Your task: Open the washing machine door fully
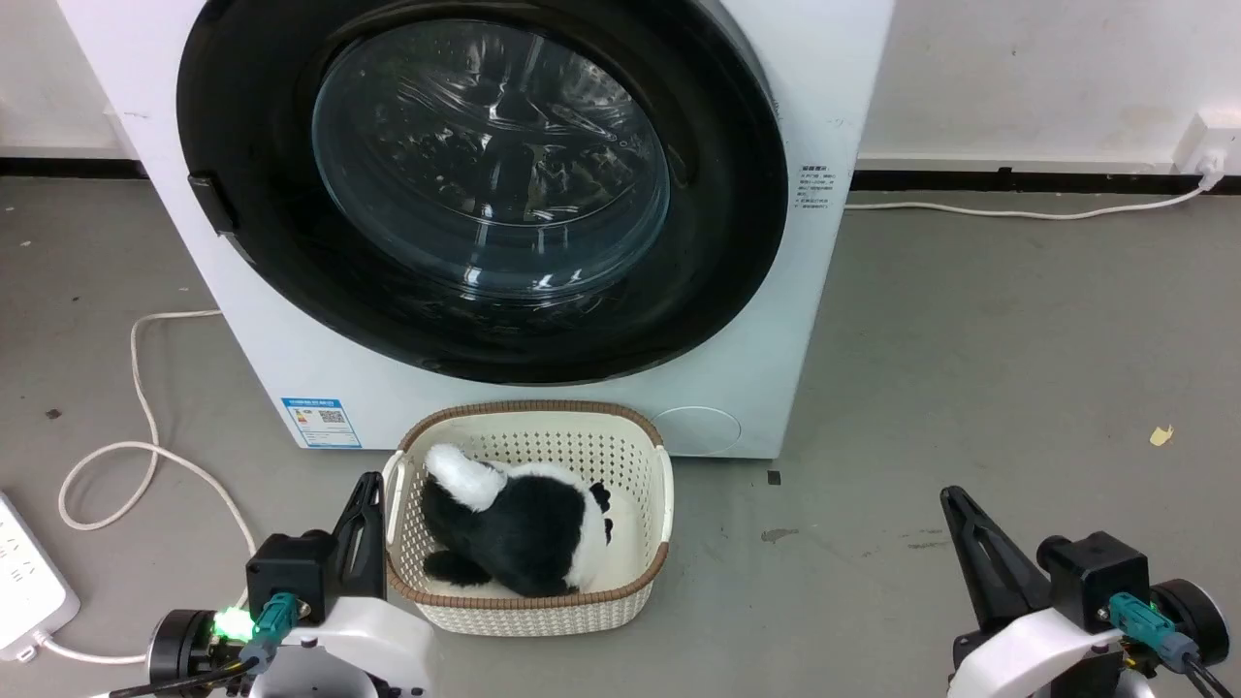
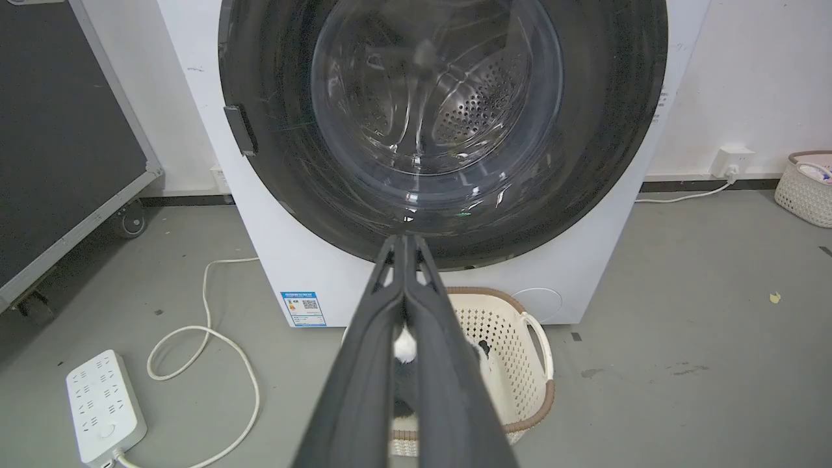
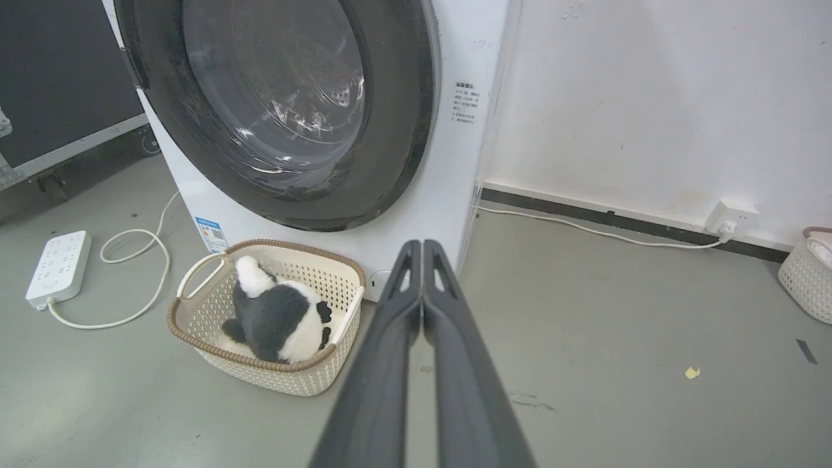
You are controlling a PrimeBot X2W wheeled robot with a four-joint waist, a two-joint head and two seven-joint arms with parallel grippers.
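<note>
washing machine door (image 1: 252, 145) closed, well beyond left gripper (image 1: 368, 485)

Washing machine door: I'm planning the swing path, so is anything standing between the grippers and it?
Yes. A basket holding a plush panda sits on the floor below the lower edge of the washing machine door, directly ahead of the left gripper. The right gripper has bare floor ahead.
</note>
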